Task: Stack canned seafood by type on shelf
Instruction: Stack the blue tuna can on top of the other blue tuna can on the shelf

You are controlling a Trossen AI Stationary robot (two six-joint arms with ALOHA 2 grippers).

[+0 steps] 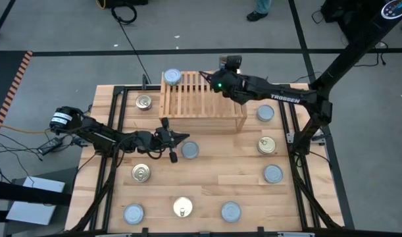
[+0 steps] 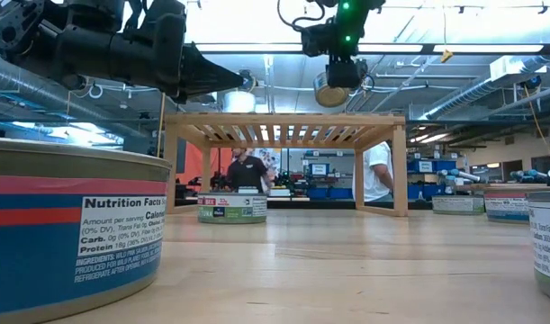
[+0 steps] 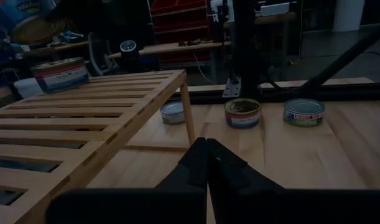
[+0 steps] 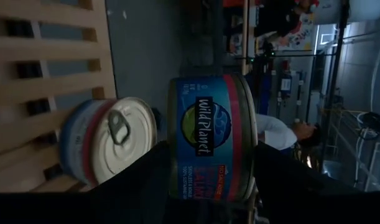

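Observation:
The wooden shelf (image 1: 202, 100) stands at the table's far middle. One tin with a pull-tab lid (image 1: 172, 77) (image 4: 109, 140) rests on its slatted top, near the far left corner. My right gripper (image 1: 210, 79) hovers above the shelf top, shut on a blue-labelled tin (image 4: 211, 137) (image 2: 331, 90). My left gripper (image 1: 172, 139) (image 3: 205, 163) is shut and holds nothing. It hangs above the table by the shelf's near edge, beside a silvery-lidded tin (image 1: 189, 150). My right gripper pinches the blue-labelled tin between its two fingers (image 4: 153, 177). In the right wrist view one finger stands at each flat end (image 4: 174, 155). The tin is lifted clear above the slats and looks slightly tilted in the low view, its golden face (image 2: 327, 92) showing from below.
Several more tins stand about the table: a golden one (image 1: 144, 101) left of the shelf, others along the right side (image 1: 265, 113) (image 1: 267, 145) (image 1: 273, 174) and the near part (image 1: 141, 173) (image 1: 183, 207) (image 1: 231, 211). People stand in the room beyond (image 2: 247, 171).

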